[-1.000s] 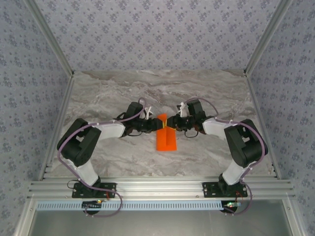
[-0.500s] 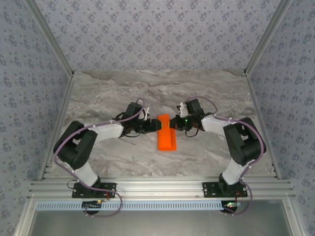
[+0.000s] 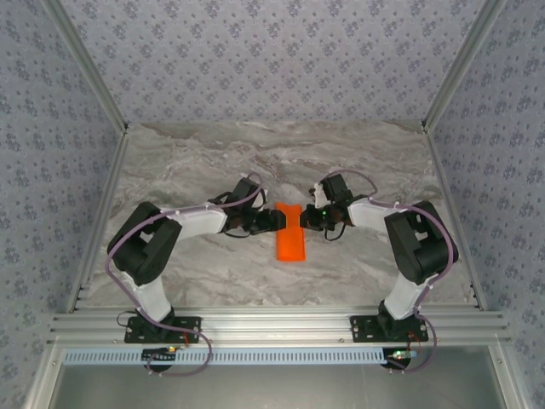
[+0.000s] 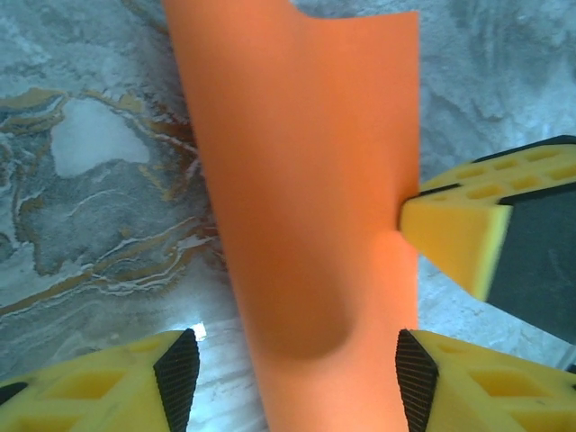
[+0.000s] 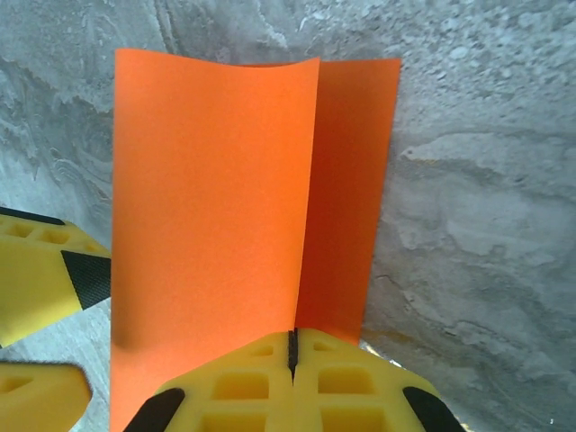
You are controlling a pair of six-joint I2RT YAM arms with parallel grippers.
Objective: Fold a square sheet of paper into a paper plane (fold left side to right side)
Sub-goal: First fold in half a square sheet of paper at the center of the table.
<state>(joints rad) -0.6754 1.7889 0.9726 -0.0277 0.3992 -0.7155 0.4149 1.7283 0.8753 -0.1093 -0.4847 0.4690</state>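
The square sheet of paper [image 3: 290, 232] is bright orange and lies folded over into a narrow rectangle in the middle of the marble table. One layer curves over the other [image 5: 207, 198], and the lower layer peeks out at the right [image 5: 351, 180]. My right gripper [image 5: 291, 346] is shut on the free edge of the upper layer at the sheet's far right end [image 3: 308, 220]. My left gripper [image 4: 295, 364] is open and straddles the paper [image 4: 306, 180] from the left [image 3: 274, 221], its pads apart from it. A right finger [image 4: 450, 238] touches the paper's edge.
Grey-veined marble table [image 3: 204, 162] with aluminium rails at the near edge [image 3: 272, 324] and patterned walls on three sides. Both arms reach inward and meet at the paper, their fingers close together. Bare table lies behind and to either side.
The right gripper has shut on the paper's edge. The left gripper opened wider and moved down at the paper. The raised flap has come down, so the paper looks narrower.
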